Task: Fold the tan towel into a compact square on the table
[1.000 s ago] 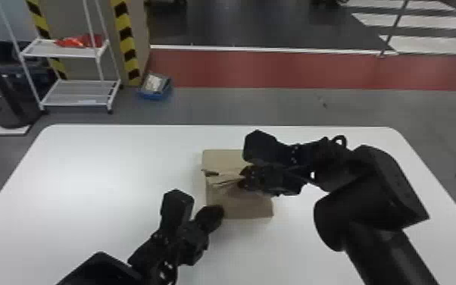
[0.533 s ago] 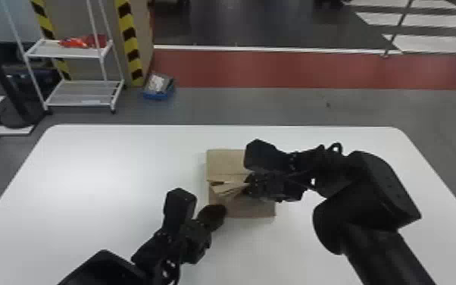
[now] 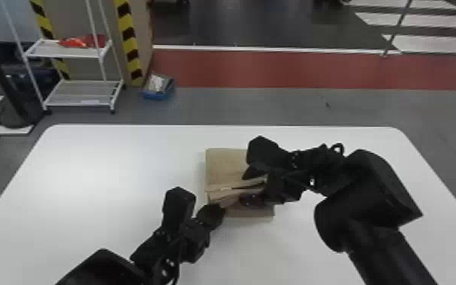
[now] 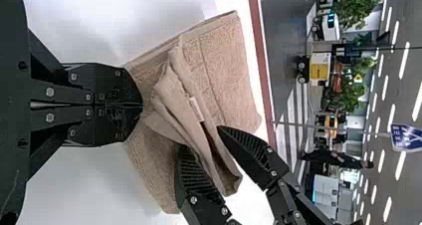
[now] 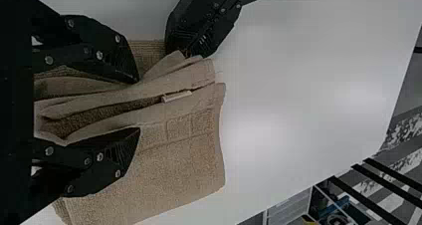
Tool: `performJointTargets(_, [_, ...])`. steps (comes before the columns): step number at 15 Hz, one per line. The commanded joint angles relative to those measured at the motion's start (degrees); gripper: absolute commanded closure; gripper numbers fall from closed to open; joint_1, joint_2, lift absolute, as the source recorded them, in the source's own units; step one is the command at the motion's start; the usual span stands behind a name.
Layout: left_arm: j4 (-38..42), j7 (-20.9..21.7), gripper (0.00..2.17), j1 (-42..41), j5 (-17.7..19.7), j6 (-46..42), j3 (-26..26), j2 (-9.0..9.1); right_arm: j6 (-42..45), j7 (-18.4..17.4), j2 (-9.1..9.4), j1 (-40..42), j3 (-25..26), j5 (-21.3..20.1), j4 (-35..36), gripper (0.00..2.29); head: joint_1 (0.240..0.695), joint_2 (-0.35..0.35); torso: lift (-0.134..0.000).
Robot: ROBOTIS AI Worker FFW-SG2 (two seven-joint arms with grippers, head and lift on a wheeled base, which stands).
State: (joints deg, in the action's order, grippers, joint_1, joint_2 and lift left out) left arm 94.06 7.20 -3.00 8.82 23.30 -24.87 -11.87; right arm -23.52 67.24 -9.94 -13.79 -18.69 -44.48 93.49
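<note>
Shelf beyond table, right gripper spread around towel folds, left gripper closed, pinching towel

Looking forward and down from the head, farther off. Way closer from both wrists (sideways, lol): out past the shared towel from the left, more steeply down from the right.

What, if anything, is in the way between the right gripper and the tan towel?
Nothing visible. The right gripper has its jaws open, one either side of the raised folds of the tan towel. The left gripper pinches the towel nearby, not in between.
</note>
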Motion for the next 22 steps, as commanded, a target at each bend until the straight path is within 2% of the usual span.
performJointTargets(1, [0.1,0.0,2.14,0.0,0.0,0.0,0.0,0.00,-0.2,1.6,-0.26,0.6,3.3,6.1,1.9,0.11,0.695,-0.051,-0.109])
performJointTargets(5, [0.1,-0.1,2.14,0.0,0.1,0.2,-0.2,0.00,0.2,2.9,-0.69,0.8,8.5,11.8,3.6,0.15,0.695,-0.057,-0.109])
performJointTargets(6, [0.1,-0.1,2.14,0.0,0.1,0.2,-0.3,0.00,-1.4,3.4,-1.05,0.1,8.9,11.7,3.6,0.50,0.695,-0.057,-0.109])
performJointTargets(7, [0.2,-0.2,2.14,-0.2,0.1,0.2,-0.4,0.00,-3.7,3.6,-1.05,-0.3,8.7,10.9,3.5,1.17,0.695,-0.068,-0.109])
performJointTargets(8, [0.4,-0.2,2.14,-0.3,0.1,0.2,-0.4,0.00,-4.2,3.2,-1.05,-0.3,8.6,10.6,3.4,1.69,0.695,-0.076,-0.109])
performJointTargets(9, [0.5,-0.2,2.14,-0.4,0.1,0.2,-0.4,-0.09,-4.7,3.2,-1.05,-0.5,8.3,10.6,2.8,1.80,0.695,-0.081,-0.109])
performJointTargets(11, [0.6,-0.2,2.14,-0.5,0.1,0.4,-0.4,-0.09,-7.6,3.1,-0.96,-1.2,8.1,10.6,1.1,1.80,0.695,-0.090,-0.109])
performJointTargets(13, [0.9,-0.1,2.14,-0.5,0.1,1.3,-0.6,0.00,-8.8,3.1,-0.87,-2.1,8.0,10.5,-1.9,1.93,0.695,-0.097,-0.109])
performJointTargets(17, [1.4,0.5,2.14,-0.5,0.2,1.3,-0.5,-0.09,-9.0,2.9,-0.69,-2.4,7.4,9.5,-5.2,1.95,0.695,-0.111,-0.109])
performJointTargets(22, [8.9,0.9,2.14,-2.4,1.5,1.3,1.5,-1.67,-8.8,2.6,-0.78,-2.0,8.7,9.3,-6.5,1.95,0.695,-0.120,-0.109])
